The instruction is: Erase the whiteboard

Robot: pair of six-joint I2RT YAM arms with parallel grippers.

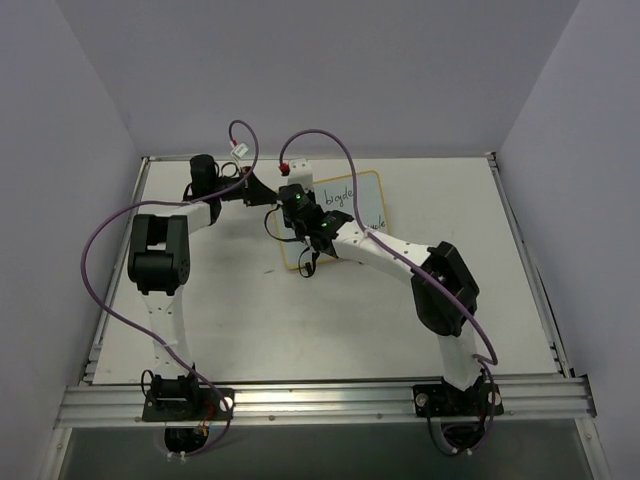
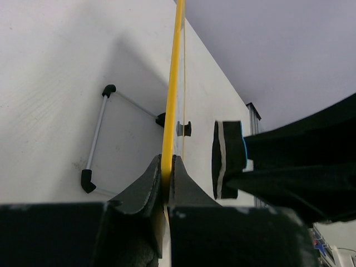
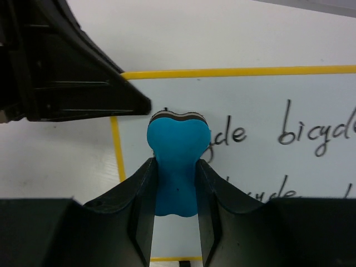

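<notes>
The whiteboard is at the far middle of the table, and both my arms meet at its left edge.

From the left wrist, my left gripper is closed on the yellow rim and steadies the board. The wire stand is left of my fingers, and the eraser is just to the right.

From the right wrist, my right gripper clamps the blue eraser. Its felt end is still held off the board near the top left corner, just beside the left finger. The handwriting runs to the right of it.

I judge the wiping is only about to start. Next I must press and sweep to the right, where the room is open, away from the rim and the left gripper.
</notes>
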